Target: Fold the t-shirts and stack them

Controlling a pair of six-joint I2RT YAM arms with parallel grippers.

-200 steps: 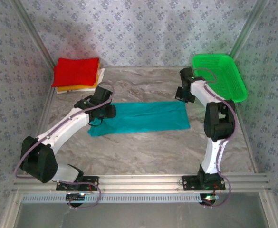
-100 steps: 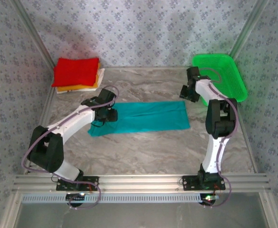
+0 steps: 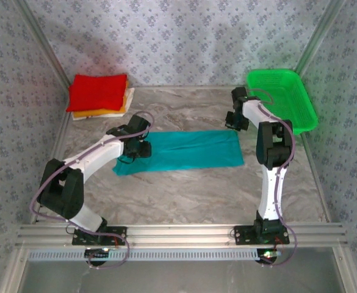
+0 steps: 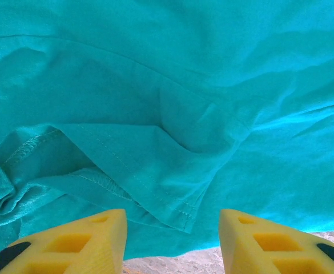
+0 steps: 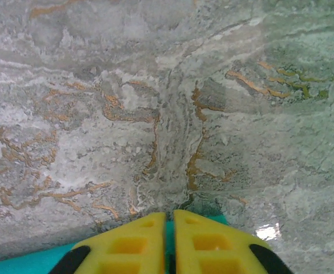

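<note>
The teal t-shirt [image 3: 190,151] lies as a long folded strip across the middle of the table. My left gripper [image 3: 137,146] is at its left end. In the left wrist view this gripper [image 4: 172,240] is open, and a hemmed corner of the teal cloth [image 4: 178,208] lies just ahead of the gap. My right gripper [image 3: 232,122] is at the strip's far right corner. Its yellow fingers [image 5: 138,242] are pressed together with teal cloth [image 5: 170,228] in the slit between them. A stack of folded t-shirts, red [image 3: 97,91] over orange-yellow [image 3: 108,112] and white [image 3: 130,96], sits at the back left.
A bright green mesh basket [image 3: 285,97] stands at the back right, close behind the right arm. Patterned walls and metal frame posts close in the marble table [image 3: 190,195] on three sides. Bare marble [image 5: 155,85] lies ahead of the right fingers.
The right gripper shifted slightly right, then came back to the shirt's far right corner. The left arm's elbow shifted while its gripper stayed at the shirt's left end.
</note>
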